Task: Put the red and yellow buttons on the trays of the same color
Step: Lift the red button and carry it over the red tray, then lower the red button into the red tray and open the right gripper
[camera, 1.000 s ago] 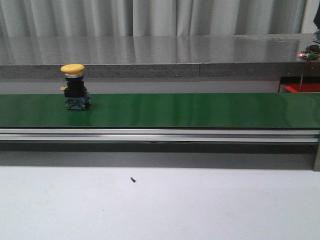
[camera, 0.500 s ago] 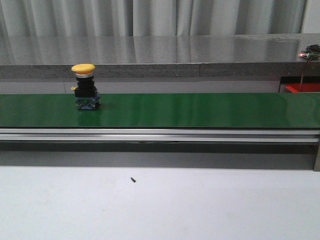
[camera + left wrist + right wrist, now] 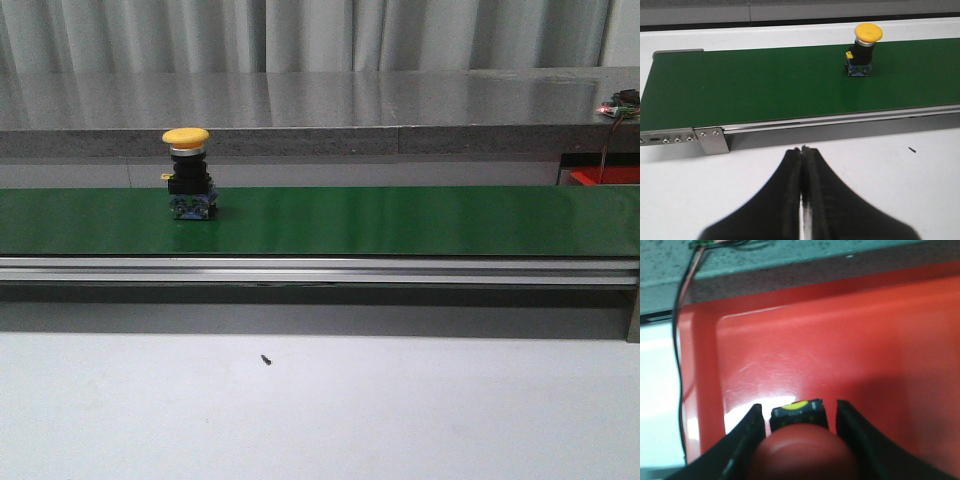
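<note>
Right wrist view: right gripper fingers apart around a red button over the red tray. Left gripper is pressed together, facing the belt.

Even, bright light; glare on red tray; right wrist view soft, foreground blurred.

No text, label, brand, number or sign can be read in any view. The blue base of the yellow button carries small markings, but they are too small and blurred to make out.
</note>
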Robot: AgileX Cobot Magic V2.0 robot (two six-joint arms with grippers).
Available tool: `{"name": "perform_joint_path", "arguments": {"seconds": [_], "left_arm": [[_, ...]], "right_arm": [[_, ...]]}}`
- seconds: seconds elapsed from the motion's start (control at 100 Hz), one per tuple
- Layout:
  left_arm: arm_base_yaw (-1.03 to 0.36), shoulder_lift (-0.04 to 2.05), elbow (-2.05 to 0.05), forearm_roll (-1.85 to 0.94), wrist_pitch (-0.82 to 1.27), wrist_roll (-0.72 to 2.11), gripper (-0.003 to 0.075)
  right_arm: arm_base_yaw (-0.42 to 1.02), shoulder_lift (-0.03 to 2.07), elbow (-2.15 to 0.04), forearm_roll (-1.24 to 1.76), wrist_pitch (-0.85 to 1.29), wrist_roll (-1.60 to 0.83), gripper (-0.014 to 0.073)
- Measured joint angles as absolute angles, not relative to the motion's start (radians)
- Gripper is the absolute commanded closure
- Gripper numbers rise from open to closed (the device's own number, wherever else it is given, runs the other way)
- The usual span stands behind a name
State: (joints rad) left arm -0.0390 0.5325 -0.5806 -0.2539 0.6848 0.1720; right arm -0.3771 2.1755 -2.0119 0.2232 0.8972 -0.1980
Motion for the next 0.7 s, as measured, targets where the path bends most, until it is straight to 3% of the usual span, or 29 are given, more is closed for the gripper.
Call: {"name": "perform_joint_path", "arguments": {"seconds": [0.7], "left_arm": [[-0.039,0.533,-0.581,-0.254,0.685,0.172,0.074]], "right_arm": [[-0.384,2.294,-2.013,0.215,0.875,-0.196,0.0349]]}}
